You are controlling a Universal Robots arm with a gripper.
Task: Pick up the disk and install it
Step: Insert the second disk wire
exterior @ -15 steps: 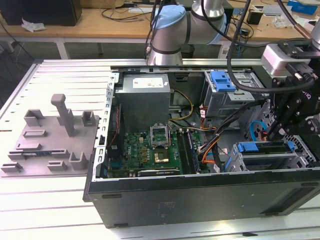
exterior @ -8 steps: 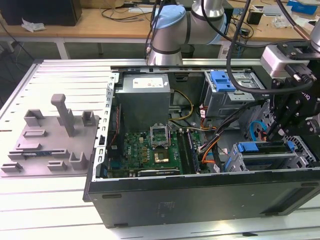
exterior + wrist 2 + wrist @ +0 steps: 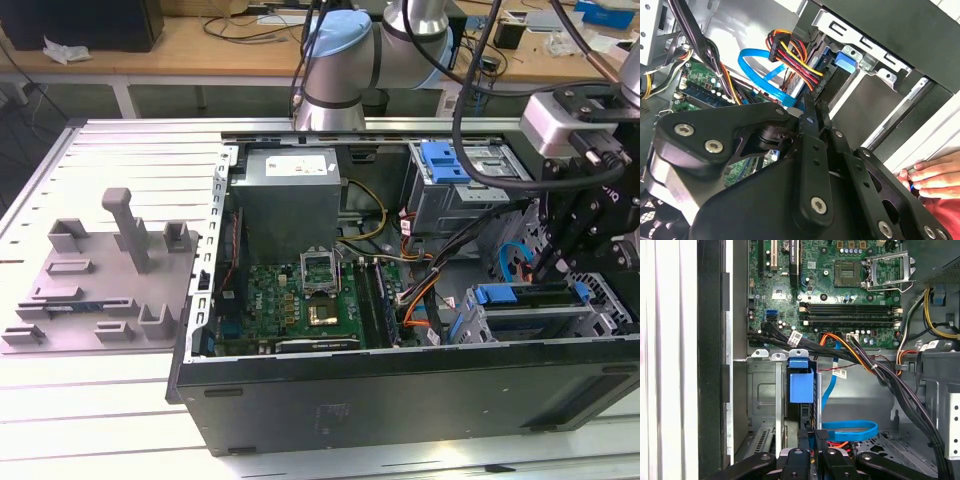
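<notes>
One gripper [image 3: 812, 436]: fingers drawn close together on the thin edge of the disk, so it looks clamped on it. It sits at about three o'clock in the exterior view, reaching down into the open case [image 3: 400, 385].
Disk [image 3: 530, 296]: at about four o'clock in the exterior view, directly under the fingers. It sits in the slot of the drive cage with its blue frame showing along the top. I cannot tell how deep it is seated.
Drive cage [image 3: 530, 325]: grey metal, around the disk, against the case wall at four to five o'clock.
Blue cable [image 3: 850, 430]: flat loop just beside the fingers, on the side toward the circuit board [image 3: 840, 290].
Wire bundle [image 3: 790, 55]: red, yellow and orange leads with a plug, hanging near the end of the disk.
Spare blue caddy [image 3: 445, 160]: on the upper cage at about one o'clock, well apart from the gripper.
Grey box [image 3: 290, 195]: at twelve o'clock inside the case, well apart from the work.
Hand [image 3: 932, 175]: a person's hand is over the white table beside the case, apart from the gripper.
Risk, jamming: if the disk is tilted in the slot, pushing could wedge its frame against the cage rails.
Risk, cables: the blue loop or the wire bundle could be pinched or dragged, since both lie close to the fingers.
Risk, person: the hand over the table could be struck if the arm swings out that way.
Risk, slip: the grip is on a narrow edge, so a sideways load could twist the disk out of the fingers.
</notes>
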